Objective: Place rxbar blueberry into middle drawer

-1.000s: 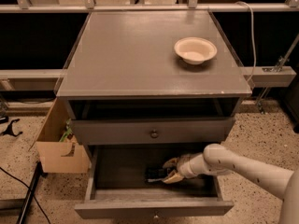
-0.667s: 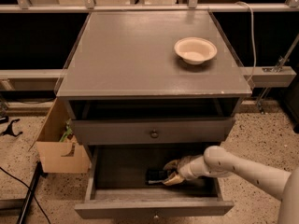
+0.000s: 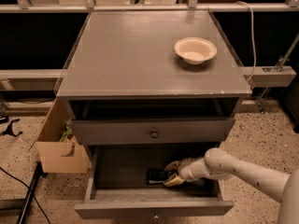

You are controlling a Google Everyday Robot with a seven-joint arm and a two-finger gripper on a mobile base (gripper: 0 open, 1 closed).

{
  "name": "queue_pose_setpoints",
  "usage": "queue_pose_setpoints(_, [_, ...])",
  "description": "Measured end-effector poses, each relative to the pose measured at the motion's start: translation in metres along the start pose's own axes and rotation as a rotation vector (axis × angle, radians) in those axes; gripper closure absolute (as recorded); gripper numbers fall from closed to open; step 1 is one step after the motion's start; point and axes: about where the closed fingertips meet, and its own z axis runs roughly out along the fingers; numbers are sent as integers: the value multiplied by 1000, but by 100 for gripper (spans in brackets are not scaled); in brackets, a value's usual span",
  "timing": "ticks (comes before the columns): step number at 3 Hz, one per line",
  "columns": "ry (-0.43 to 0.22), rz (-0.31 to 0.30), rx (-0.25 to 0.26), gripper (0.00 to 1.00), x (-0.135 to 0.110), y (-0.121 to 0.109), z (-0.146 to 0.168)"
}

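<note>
Camera view looks down on a grey bench (image 3: pixel 126 59) with a cream bowl (image 3: pixel 195 50) toward 3 o'clock of its top. Below, the upper drawer (image 3: pixel 117 132) with a round knob is closed, and the middle drawer (image 3: pixel 154 209) is pulled out. The white arm (image 3: pixel 252 171) enters from 4 o'clock and puts the hand (image 3: pixel 168 174) inside this open drawer. The dark blue snack bar (image 3: pixel 155 175) lies flat on the drawer floor at the hand's 9 o'clock, touching its tip; I cannot tell whether the hand is clamped on it. A cardboard box (image 3: pixel 58 148) stands on the floor at 8 o'clock.
</note>
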Motion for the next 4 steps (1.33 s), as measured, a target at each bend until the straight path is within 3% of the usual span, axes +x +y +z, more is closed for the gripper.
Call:
queue_pose_setpoints(1, [0,0,0,74,0,0,0])
queue_pose_setpoints(2, [0,0,0,43,0,0,0])
queue_pose_setpoints(4, [0,0,0,0,0,0,0])
